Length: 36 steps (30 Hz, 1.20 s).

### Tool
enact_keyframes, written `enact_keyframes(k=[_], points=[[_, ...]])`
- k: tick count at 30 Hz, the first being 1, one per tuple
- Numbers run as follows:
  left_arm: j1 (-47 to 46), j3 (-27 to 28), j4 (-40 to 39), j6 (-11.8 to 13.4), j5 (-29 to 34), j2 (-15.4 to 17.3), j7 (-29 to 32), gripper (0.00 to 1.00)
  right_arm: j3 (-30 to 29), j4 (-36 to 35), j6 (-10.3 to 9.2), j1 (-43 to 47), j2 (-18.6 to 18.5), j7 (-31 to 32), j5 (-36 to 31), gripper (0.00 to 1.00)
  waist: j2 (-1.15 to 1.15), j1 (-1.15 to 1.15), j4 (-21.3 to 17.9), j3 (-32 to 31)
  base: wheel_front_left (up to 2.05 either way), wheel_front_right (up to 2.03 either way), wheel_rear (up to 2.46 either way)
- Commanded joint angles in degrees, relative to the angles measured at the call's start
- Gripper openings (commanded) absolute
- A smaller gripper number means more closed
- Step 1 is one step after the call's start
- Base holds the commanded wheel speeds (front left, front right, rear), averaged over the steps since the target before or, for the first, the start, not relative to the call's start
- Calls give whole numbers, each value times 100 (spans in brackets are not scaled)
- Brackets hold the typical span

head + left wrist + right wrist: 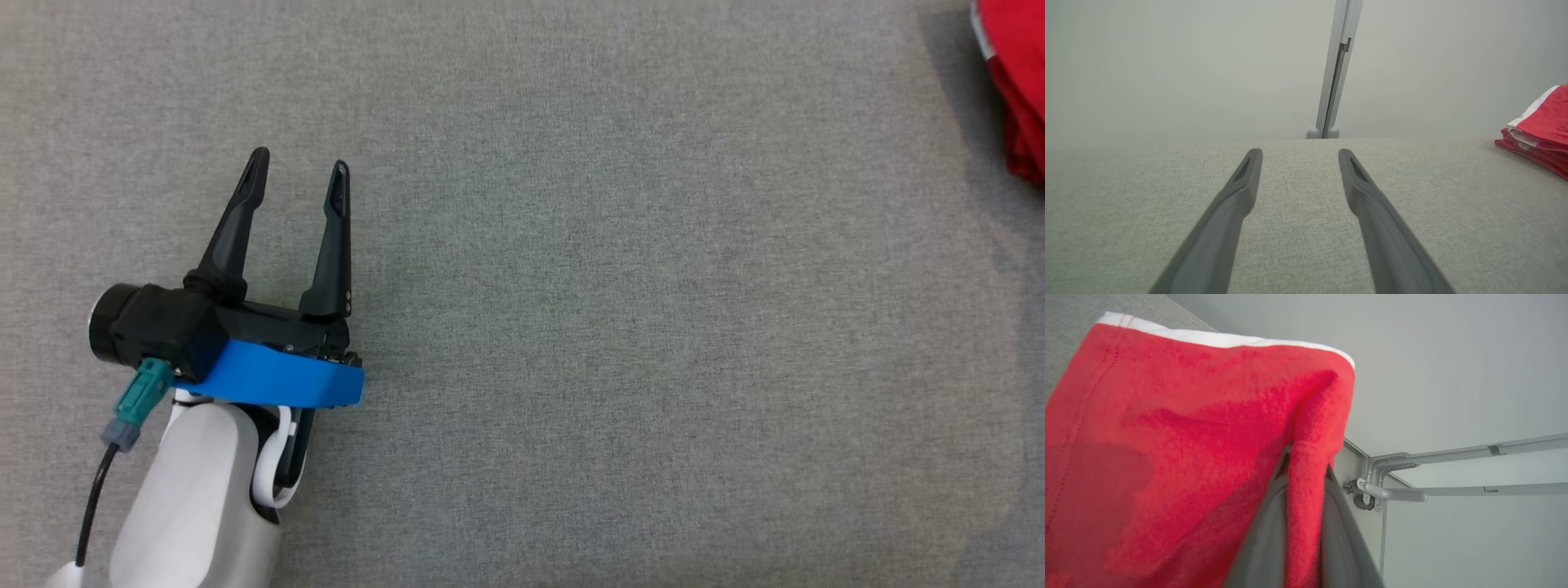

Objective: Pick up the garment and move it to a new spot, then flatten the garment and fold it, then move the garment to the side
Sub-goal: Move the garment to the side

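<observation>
**Right hand (pixel 1306 461) pinches red garment (pixel 1167 437) at the tabletop's edge**

The right hand is pressed onto a fold of the red, white-trimmed garment, with the cloth squeezed between its two fingers. In the head view the garment shows at the upper right corner of the grey tabletop (pixel 612 327). The left hand (pixel 300 159) is well apart at the lower left, fingers spread and empty.

Place: robot lab or data-collection cell.
Work surface: tabletop (pixel 620 343) covered edge to edge in plain grey fabric.
Surround: bare pale grey wall (pixel 1167 61).
Frame: grey metal post (pixel 1337 69), bracketed rails (pixel 1453 494) beyond the table edge.
Equipment: left gripper (pixel 300 159) on a cabled white robot arm.
</observation>
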Motion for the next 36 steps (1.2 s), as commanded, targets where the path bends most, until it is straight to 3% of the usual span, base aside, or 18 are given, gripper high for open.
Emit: enact_keyframes(k=[1,12,13,14,15,19,25,31,36], points=[[-125,-6,-82,-17,31,68,29,100,-304,129,-2,133,-3,-72,-157,0,0,-1,8,127,0,0,0],[-224,-33,-313,32,82,238,185,100,-2230,585,-2,555,614,-247,-1355,0,0,-1,-4,393,0,0,0],[-229,-31,-321,41,78,246,191,100,-2438,590,-2,599,703,-238,-1496,19,0,-1,-1,396,0,0,0],[-231,-33,-329,47,71,251,205,100,-2660,583,-2,630,771,-235,-1679,87,0,-1,3,398,0,0,0],[-231,-37,-332,54,65,254,218,100,-2870,557,-2,686,844,-222,-1842,100,0,-1,8,396,0,0,0],[-175,-71,-278,56,41,268,226,100,-3654,341,-1,957,1236,-225,-2393,100,0,-1,36,286,0,0,0],[-62,-87,-137,96,-20,253,228,100,-4388,-183,-1,1398,1934,-141,-2820,100,0,-1,8,-37,0,0,0],[193,-58,168,146,-110,219,147,100,-4899,-964,-1,2113,3100,-665,-2689,100,0,-1,-41,-684,0,0,0],[580,44,425,196,-270,155,43,100,-4742,-1585,-1,2814,3613,-1212,-2186,100,0,-1,-32,-1271,0,0,0]])
